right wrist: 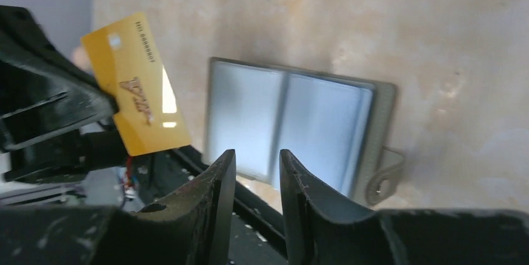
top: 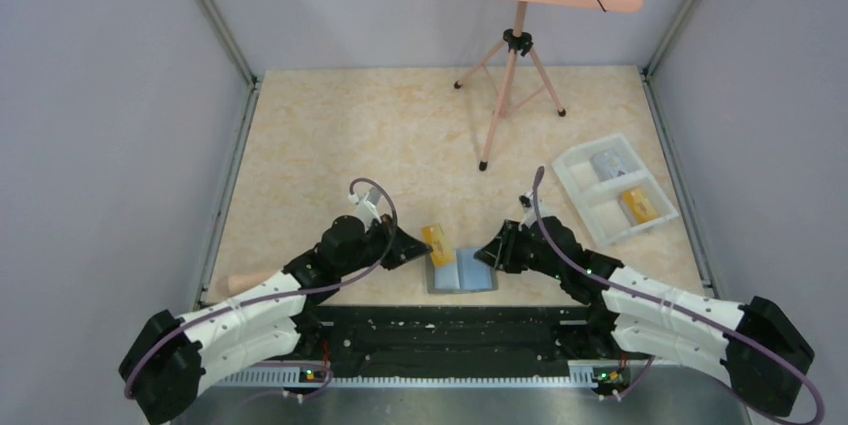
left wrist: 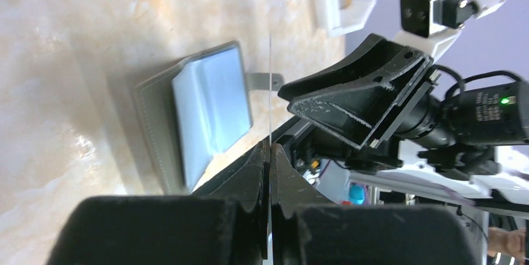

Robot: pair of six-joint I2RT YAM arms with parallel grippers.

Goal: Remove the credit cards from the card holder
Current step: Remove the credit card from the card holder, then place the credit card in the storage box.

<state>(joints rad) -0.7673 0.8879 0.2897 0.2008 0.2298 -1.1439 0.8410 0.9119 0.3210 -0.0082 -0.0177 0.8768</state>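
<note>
The card holder (top: 461, 271) lies open near the table's front edge, with pale blue-grey pockets up and its snap tab (right wrist: 385, 176) to one side. It also shows in the left wrist view (left wrist: 206, 109) and the right wrist view (right wrist: 293, 125). My left gripper (top: 418, 243) is shut on a yellow-orange credit card (top: 434, 239), held in the air over the holder's back left corner. That card shows edge-on in the left wrist view (left wrist: 270, 78) and face-on in the right wrist view (right wrist: 138, 84). My right gripper (right wrist: 257, 156) is open and empty at the holder's right side (top: 488, 253).
A white compartmented tray (top: 585, 195) stands at the right, holding a pale grey card (top: 608, 163) and a yellow card (top: 640, 205). A pink music stand on a tripod (top: 512, 65) stands at the back. Grey walls enclose the table.
</note>
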